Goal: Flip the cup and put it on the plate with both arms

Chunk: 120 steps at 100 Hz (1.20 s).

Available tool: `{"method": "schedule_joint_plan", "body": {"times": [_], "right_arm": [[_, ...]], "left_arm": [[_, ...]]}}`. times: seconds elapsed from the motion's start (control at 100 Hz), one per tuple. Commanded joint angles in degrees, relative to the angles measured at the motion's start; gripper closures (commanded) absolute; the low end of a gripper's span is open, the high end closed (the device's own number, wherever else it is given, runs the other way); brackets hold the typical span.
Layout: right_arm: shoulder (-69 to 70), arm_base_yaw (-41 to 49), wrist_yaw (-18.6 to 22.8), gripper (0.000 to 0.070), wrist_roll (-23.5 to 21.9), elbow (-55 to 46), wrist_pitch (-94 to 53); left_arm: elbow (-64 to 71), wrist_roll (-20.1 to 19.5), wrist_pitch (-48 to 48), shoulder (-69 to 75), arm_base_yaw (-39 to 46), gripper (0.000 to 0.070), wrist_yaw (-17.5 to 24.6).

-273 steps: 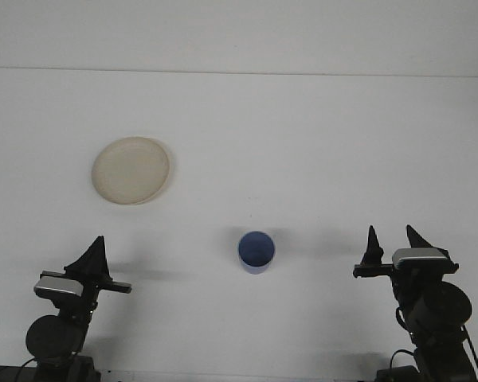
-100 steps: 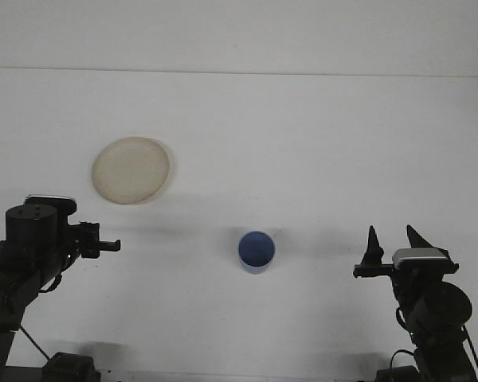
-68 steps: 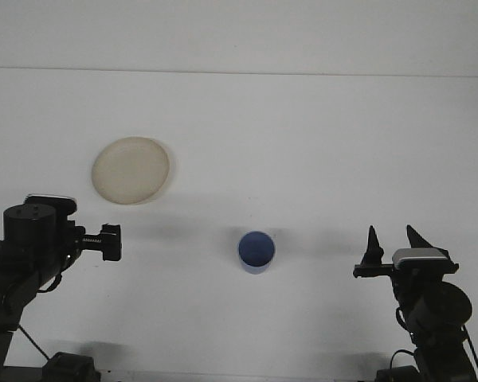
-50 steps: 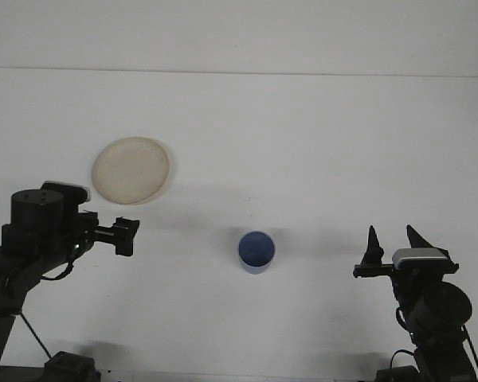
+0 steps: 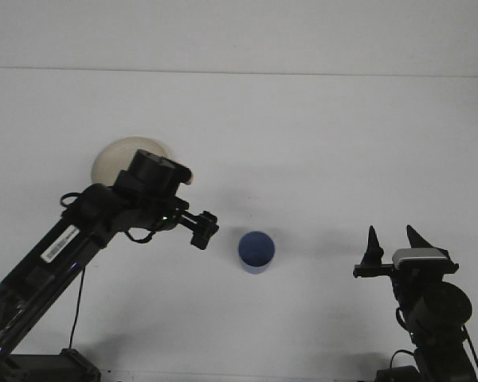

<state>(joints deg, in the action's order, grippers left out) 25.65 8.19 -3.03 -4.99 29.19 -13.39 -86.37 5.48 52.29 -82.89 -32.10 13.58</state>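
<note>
A small blue cup [image 5: 256,251] stands upright on the white table, its mouth facing up. A cream plate [image 5: 115,155] lies at the back left, half hidden behind my left arm. My left gripper [image 5: 205,229] reaches out over the table just left of the cup, a short gap from it, turned sideways so its fingers cannot be made out. My right gripper [image 5: 394,241] rests at the front right, well clear of the cup, open with both pointed fingers up and apart.
The table's far edge [image 5: 239,72] meets a pale wall. My left arm [image 5: 72,235] stretches diagonally from the front left corner across the plate's near side.
My left arm has risen from its rest pose and swung right and forward, carrying its gripper close to the cup's left side. The cup, the plate and the right arm have stayed put.
</note>
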Motion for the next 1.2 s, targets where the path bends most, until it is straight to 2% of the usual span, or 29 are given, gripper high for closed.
{"method": "schedule_joint_plan", "body": {"times": [0.0,0.31,0.69,0.8,0.98,1.03,1.18,1.19], "right_arm": [[0.3,0.0,0.0,0.0203,-0.8,0.1,0.5],[0.3,0.0,0.0,0.0203,-0.8,0.1,0.5],[0.3,0.0,0.0,0.0203,-0.8,0.1,0.3],[0.3,0.1,0.0,0.0203,-0.8,0.1,0.1],[0.3,0.1,0.0,0.0203,-0.8,0.1,0.0],[0.3,0.1,0.0,0.0203,-0.8,0.1,0.0],[0.3,0.1,0.0,0.0203,-0.8,0.1,0.0],[0.3,0.0,0.0,0.0203,-0.8,0.1,0.0]], "left_arm": [[-2.1,0.0,0.0,-3.1,-1.9,0.0082,0.2],[-4.0,-0.1,-2.5,-12.3,-9.1,0.0082,0.2],[-4.1,0.0,-6.8,-20.5,-11.7,0.0093,-0.3],[-4.1,0.0,-7.6,-22.2,-11.7,0.0208,-0.3],[-4.1,0.0,-7.4,-24.4,-11.7,0.0285,-0.8],[-4.1,-0.1,-7.4,-24.8,-11.7,0.0362,-1.5],[-4.3,-0.9,-7.3,-24.8,-12.2,0.0698,-1.8],[-4.3,-0.9,-7.3,-24.8,-12.2,0.0700,-1.8]]}}
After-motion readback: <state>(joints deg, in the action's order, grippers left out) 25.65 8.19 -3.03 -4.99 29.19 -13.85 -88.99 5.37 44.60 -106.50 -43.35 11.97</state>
